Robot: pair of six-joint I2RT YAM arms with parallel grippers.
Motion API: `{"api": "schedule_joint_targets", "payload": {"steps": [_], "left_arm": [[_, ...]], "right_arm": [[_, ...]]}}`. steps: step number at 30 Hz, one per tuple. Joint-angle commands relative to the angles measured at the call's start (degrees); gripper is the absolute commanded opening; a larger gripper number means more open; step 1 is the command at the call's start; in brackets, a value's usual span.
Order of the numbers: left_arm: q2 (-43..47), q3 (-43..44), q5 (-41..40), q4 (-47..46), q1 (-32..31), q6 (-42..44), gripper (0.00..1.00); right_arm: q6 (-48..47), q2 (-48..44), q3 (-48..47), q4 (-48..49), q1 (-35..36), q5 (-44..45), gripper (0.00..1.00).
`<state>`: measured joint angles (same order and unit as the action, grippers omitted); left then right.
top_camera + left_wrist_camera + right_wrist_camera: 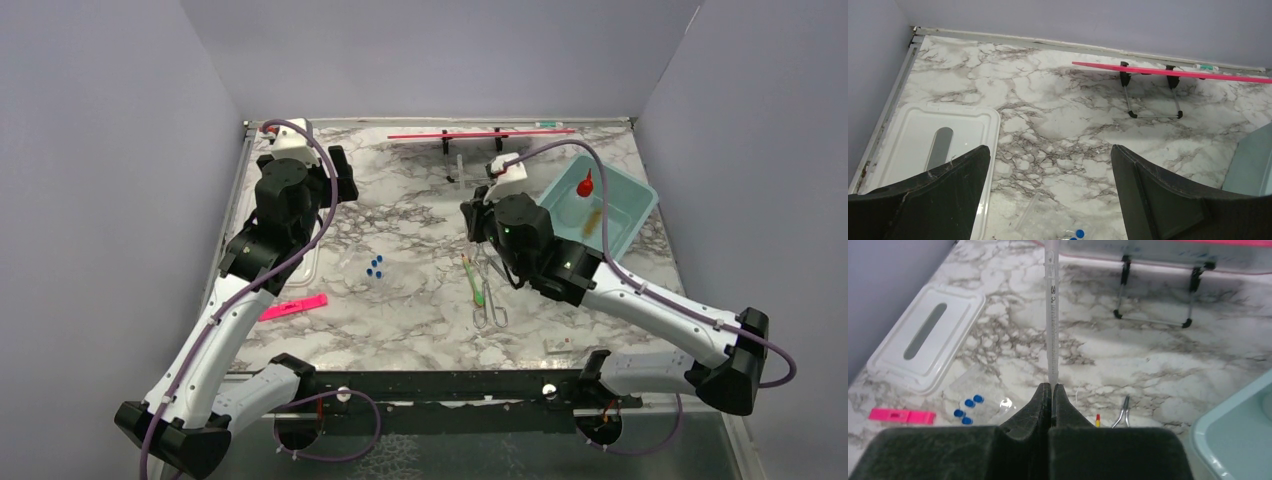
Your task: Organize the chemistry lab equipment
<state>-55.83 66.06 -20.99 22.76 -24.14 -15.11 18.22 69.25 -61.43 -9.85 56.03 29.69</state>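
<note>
My right gripper (1052, 386) is shut on a thin clear graduated rod (1050, 315) that sticks out ahead of it above the table; in the top view the gripper (470, 213) is left of the teal bin (630, 205). In the bin lie the red-nozzled squeeze bottle (584, 184) and the tan brush (594, 220). The blue-capped tubes (375, 268) lie mid-table and also show in the right wrist view (968, 407). The green-handled tool (473, 282) and metal forceps (490, 300) lie below my right wrist. My left gripper (1048, 160) is open and empty, held above the marble at back left (345, 178).
A white lid (938, 145) lies at the left under my left arm. The upright pink-edged white board on its black stand (480, 133) runs along the back wall. A flat pink strip (293, 307) lies at front left. Walls close the table on three sides.
</note>
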Motion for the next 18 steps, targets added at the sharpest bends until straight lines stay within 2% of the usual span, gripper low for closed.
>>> {"api": "schedule_joint_targets", "payload": {"steps": [1, 7, 12, 15, 18], "left_arm": [[0.02, 1.32, -0.37, -1.58, -0.38, 0.7, 0.93], [0.16, 1.34, 0.32, -1.46, -0.47, 0.36, 0.94], [0.31, 1.7, 0.56, -1.31, -0.47, 0.11, 0.94], [0.16, 1.62, 0.77, -1.33, -0.47, -0.22, 0.94], [0.04, 1.53, 0.95, -1.32, -0.48, -0.39, 0.94]], "right_arm": [[-6.6, -1.34, -3.79, 3.65, -2.07, 10.63, 0.01], [-7.54, -1.39, -9.06, 0.07, -9.88, 8.85, 0.01], [-6.33, -1.67, -13.44, -7.11, -14.66, 11.19, 0.01], [-1.91, -1.63, -14.89, -14.05, -19.71, 12.5, 0.01], [4.28, -2.19, -14.3, -20.52, -27.79, 10.49, 0.01]]}}
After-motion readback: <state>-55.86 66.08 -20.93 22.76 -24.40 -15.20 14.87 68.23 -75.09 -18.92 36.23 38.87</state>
